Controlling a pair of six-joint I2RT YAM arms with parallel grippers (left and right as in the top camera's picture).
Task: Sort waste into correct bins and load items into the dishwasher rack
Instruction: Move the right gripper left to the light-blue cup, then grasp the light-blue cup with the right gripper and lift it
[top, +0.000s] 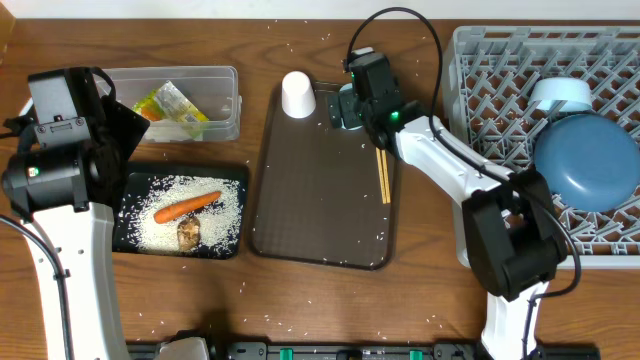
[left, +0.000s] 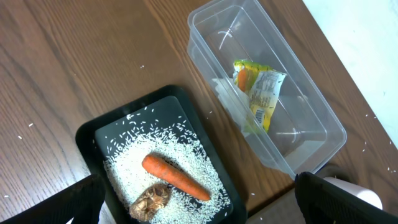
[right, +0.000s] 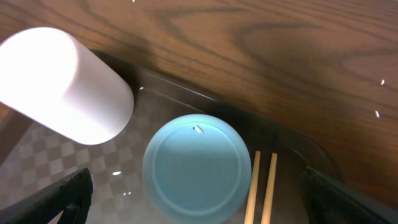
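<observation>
A carrot (left: 175, 177), a brown food lump (left: 151, 201) and white rice (top: 165, 222) lie in the black tray (left: 93, 134). The foil wrapper (left: 259, 90) lies in the clear tub (left: 323, 127). My left gripper (left: 202, 208) hangs open above the tray's back left corner. On the brown serving tray (top: 320, 210) stand a white cup (right: 68, 87) and an upturned light blue cup (right: 198, 167), with chopsticks (right: 262, 186) beside it. My right gripper (right: 205, 202) is open over the light blue cup. The rack (top: 470, 70) holds the dark blue plate (top: 588, 165) and light blue bowl (top: 562, 93).
Loose rice grains are scattered over the wooden table (top: 300, 300), mostly near its front edge. The tub sits just behind the black tray at the left. The rack fills the right side, close to the right arm's base.
</observation>
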